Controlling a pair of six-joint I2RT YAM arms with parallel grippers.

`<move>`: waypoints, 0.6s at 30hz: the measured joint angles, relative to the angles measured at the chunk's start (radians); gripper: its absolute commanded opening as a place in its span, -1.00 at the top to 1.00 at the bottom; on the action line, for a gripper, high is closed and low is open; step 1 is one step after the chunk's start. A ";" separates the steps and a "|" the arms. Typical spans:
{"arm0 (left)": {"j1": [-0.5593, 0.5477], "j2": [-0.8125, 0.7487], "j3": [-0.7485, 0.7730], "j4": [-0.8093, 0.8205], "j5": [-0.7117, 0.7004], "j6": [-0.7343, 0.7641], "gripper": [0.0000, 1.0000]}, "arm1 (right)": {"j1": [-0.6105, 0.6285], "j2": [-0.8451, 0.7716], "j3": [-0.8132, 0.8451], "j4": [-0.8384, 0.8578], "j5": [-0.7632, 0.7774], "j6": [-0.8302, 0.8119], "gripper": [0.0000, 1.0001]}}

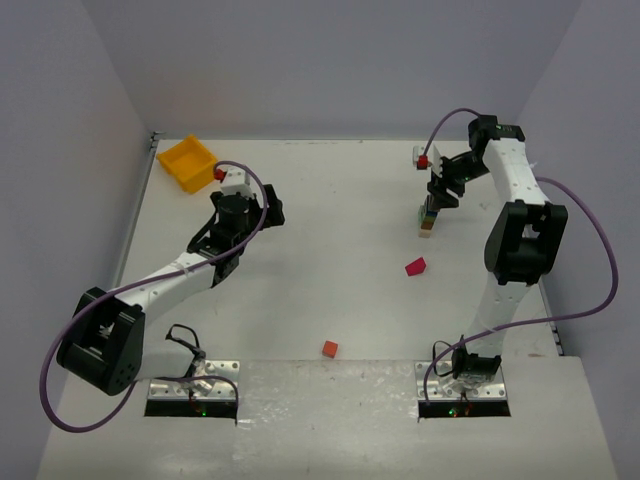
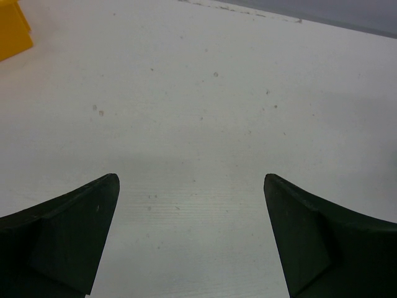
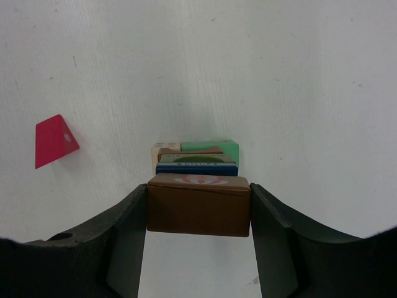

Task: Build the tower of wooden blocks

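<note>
The wood block tower (image 3: 197,162) lies under my right gripper (image 3: 198,197), clamping the brown block (image 3: 198,211) square to land flush; left gripper (image 2: 191,186) open.

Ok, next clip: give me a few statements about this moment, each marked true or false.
1. The right gripper is shut on a brown block over the wood block tower. True.
2. The left gripper holds a block. False: it is open and empty.
3. The magenta block lies in the yellow bin. False: it lies on the table.
4. An orange-red block lies loose on the table. True.
</note>
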 measured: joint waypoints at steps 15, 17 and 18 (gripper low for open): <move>0.000 0.000 0.000 0.000 0.000 0.000 -1.00 | 0.000 0.001 -0.002 0.000 -0.001 -0.003 -0.09; 0.000 0.000 0.000 0.000 0.000 0.000 -1.00 | 0.000 0.001 -0.002 0.000 -0.001 -0.003 -0.10; 0.000 0.000 0.000 0.000 0.000 0.000 -1.00 | 0.000 0.001 -0.002 0.000 -0.001 -0.003 -0.11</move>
